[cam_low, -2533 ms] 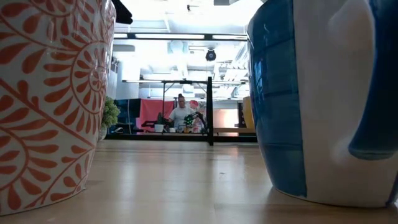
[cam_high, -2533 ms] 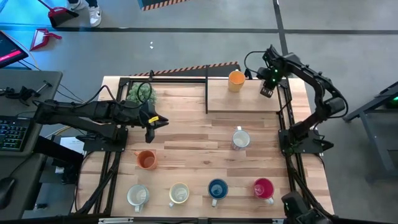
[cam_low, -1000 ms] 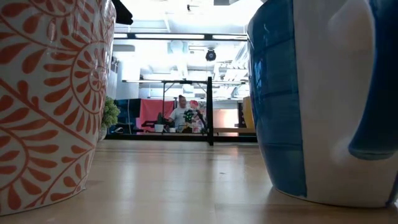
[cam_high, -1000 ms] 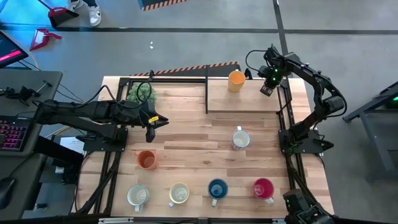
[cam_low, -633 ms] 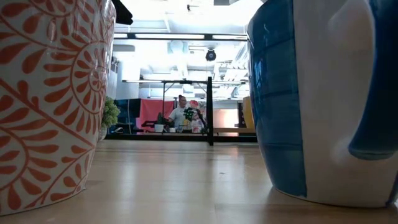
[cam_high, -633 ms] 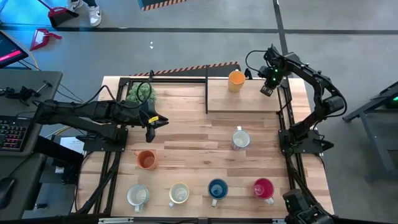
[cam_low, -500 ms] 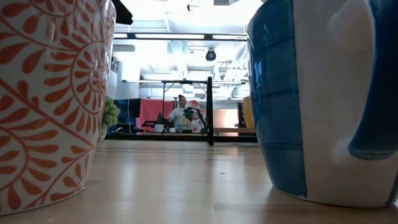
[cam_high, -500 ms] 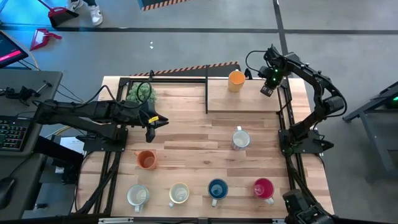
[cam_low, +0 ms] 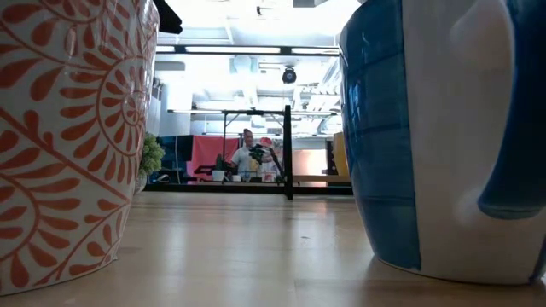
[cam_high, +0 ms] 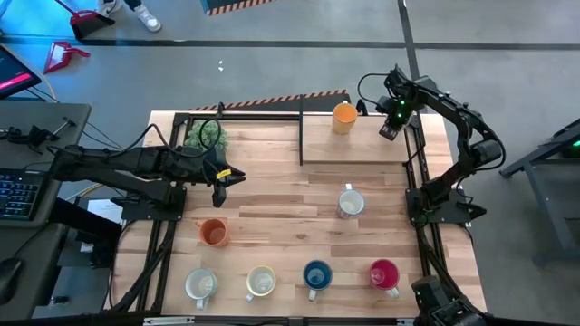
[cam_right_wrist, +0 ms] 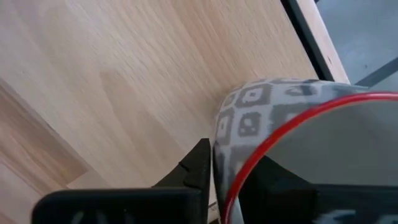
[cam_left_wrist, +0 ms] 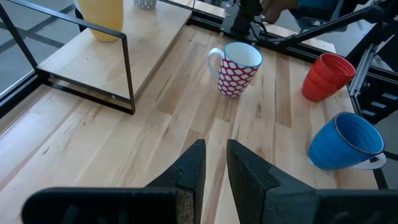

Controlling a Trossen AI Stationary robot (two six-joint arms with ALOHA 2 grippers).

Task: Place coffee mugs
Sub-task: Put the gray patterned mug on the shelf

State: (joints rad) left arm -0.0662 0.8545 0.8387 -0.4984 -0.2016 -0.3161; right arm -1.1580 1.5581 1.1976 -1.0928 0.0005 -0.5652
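Observation:
My right gripper stands over the right end of the raised wooden shelf, opening around the wall of a grey-and-white patterned mug with a red rim. In the high view the gripper hides most of that mug. An orange mug stands on the shelf to its left. A red-and-white patterned mug stands mid-table and another orange mug left of centre. White, cream, blue and red-pink mugs line the near edge. My left gripper hovers slightly open over the table's left half, holding nothing. My right gripper is at the grey-patterned mug's rim. One finger is outside the wall and the other is inside the cup. The fingers come from above, pointing down. Whether the mug's base rests on the shelf, I cannot tell.
A small green potted plant sits at the far left corner, behind my left arm. A black metal frame borders the shelf. Bare wood lies between the mid-table mug and the left orange mug. A person shows far behind the table.

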